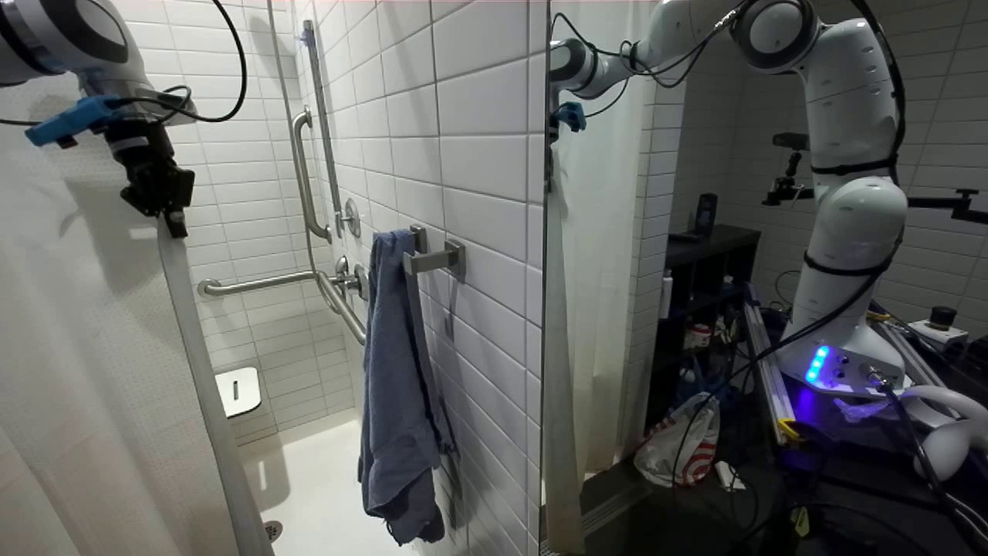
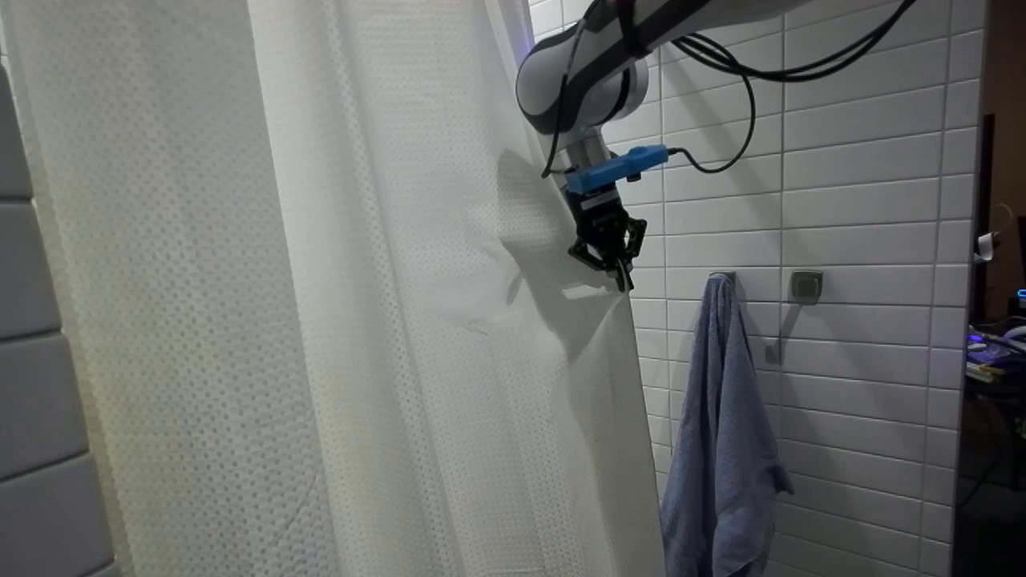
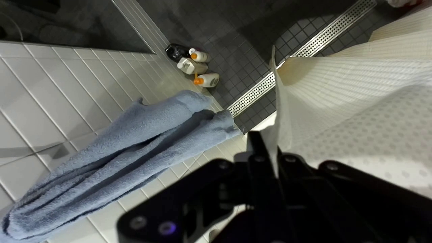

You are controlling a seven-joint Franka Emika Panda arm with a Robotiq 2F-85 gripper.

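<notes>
A pale, textured shower curtain [image 2: 449, 320] hangs in long folds and shows in both exterior views. My gripper [image 2: 624, 279] is shut on the curtain near its free vertical edge, where creases run out from the fingertips. In the wrist view the edge of the curtain [image 3: 337, 101] runs down between the two black fingers of my gripper [image 3: 270, 145], which stand close together on the thin cloth. Beside the gripper, on the tiled wall, hangs a blue-grey towel [image 3: 135, 141]; the two are apart.
The towel hangs from a metal wall holder [image 1: 436, 261]. Steel grab bars [image 1: 258, 284] and a white fold-down seat [image 1: 238, 390] are in the shower. Several bottles [image 3: 207, 80] stand on the dark floor near a metal drain strip [image 3: 256, 91]. A mirror [image 1: 710, 147] reflects the arm.
</notes>
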